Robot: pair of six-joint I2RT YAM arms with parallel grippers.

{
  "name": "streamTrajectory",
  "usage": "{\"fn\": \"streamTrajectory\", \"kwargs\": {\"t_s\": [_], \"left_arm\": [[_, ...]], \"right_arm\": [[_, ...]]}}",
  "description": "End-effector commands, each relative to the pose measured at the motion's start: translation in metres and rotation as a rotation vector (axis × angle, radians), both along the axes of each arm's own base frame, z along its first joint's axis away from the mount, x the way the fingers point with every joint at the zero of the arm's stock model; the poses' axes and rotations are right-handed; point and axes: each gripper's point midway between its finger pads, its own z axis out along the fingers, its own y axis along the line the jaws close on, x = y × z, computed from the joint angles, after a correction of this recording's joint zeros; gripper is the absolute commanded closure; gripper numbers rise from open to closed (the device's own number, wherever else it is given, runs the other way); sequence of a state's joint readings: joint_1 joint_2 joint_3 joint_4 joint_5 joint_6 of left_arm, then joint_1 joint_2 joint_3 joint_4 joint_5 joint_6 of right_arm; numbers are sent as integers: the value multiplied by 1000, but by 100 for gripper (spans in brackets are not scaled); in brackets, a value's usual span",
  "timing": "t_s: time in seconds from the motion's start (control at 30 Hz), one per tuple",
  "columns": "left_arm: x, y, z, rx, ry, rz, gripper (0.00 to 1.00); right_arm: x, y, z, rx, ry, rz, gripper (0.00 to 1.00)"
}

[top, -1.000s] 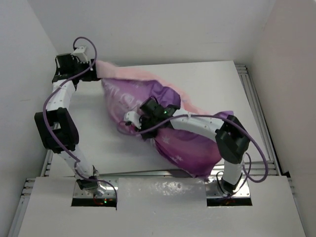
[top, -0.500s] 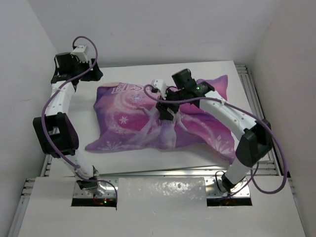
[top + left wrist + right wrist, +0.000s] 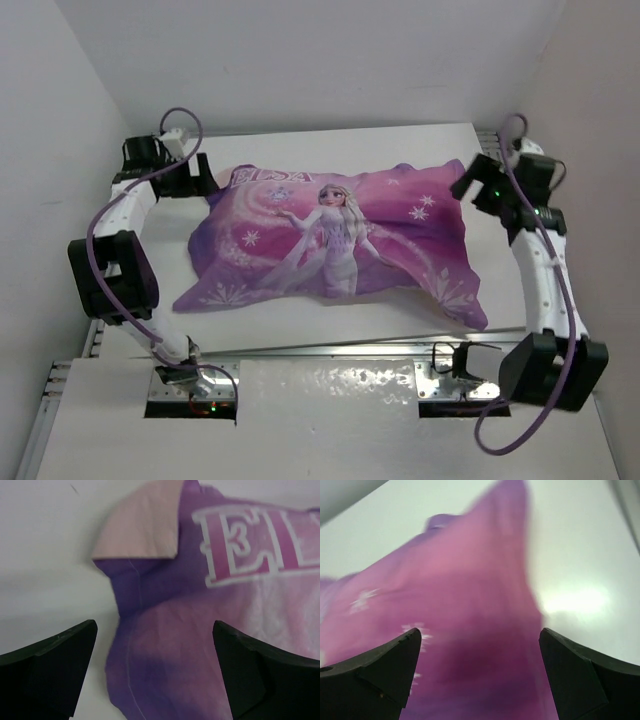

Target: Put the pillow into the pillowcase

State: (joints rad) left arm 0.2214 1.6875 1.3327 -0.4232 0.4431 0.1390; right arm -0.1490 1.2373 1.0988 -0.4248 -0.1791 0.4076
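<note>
Lying flat between left claw [image 3: 203, 178] and right claw [image 3: 472, 190], the pillowcase [image 3: 330, 245]

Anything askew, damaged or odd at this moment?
One small thing: the pillowcase lies princess side up, slightly skewed. Its far-left corner is folded over to show pale pink, just ahead of the open left gripper. No tear or spill shows.

The right gripper [image 3: 480, 636] is spread wide, its dark fingers [image 3: 377, 672] flanking the purple-magenta pillowcase [image 3: 470, 605]. The pillowcase narrows to a blurred far corner, with white table [image 3: 580, 535] on both sides and a bright glare [image 3: 575, 600] just to its right.
</note>
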Motion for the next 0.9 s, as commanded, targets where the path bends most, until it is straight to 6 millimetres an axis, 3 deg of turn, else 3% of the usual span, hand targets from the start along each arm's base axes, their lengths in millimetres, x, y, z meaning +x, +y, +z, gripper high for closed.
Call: {"fn": "streamTrajectory", "kwargs": {"t_s": [0.0,0.07,0.13,0.23,0.27,0.33,0.37,0.4,0.43,0.47,0.5,0.6,0.67,0.7,0.83,0.87], "left_arm": [[-41,-25,-11,-73,74,-95,0],[-51,-23,-29,-70,123,-84,0],[-65,-20,-44,-75,177,-68,0],[-83,-10,-27,-101,167,-94,0],[-88,7,-20,-73,134,-101,0],[-108,11,-1,-50,90,-174,2],[-116,16,-2,47,54,-285,4],[-129,13,-6,76,69,-359,9],[-156,6,-20,106,121,-504,25],[-167,4,-26,108,151,-552,31],[-191,0,-40,86,234,-597,34],[-227,-8,-60,122,257,-755,25],[-240,-17,-69,115,251,-805,17],[-241,-20,-69,115,239,-818,15],[-248,-42,-91,87,271,-824,0],[-238,-42,-95,117,238,-809,0]], "right_arm": [[-20,-31,-19,123,2,-224,1],[-29,-40,-41,188,-8,-250,1],[-34,-34,-59,278,-3,-230,1],[-51,-28,-65,293,-8,-223,1],[-57,-29,-48,258,-74,-227,1],[-70,-41,-41,179,-121,-285,1],[-75,-44,-34,153,-147,-305,1],[-84,-45,-18,133,-205,-322,1],[-91,-44,-19,131,-205,-338,1],[-96,-40,-16,148,-225,-336,1],[-105,-35,-14,152,-257,-331,1],[-122,-25,-30,179,-212,-339,1],[-136,-24,-55,194,-103,-373,2],[-145,-24,-69,189,-43,-394,3],[-162,-18,-85,201,31,-403,3],[-164,-14,-90,210,43,-392,3]]}}
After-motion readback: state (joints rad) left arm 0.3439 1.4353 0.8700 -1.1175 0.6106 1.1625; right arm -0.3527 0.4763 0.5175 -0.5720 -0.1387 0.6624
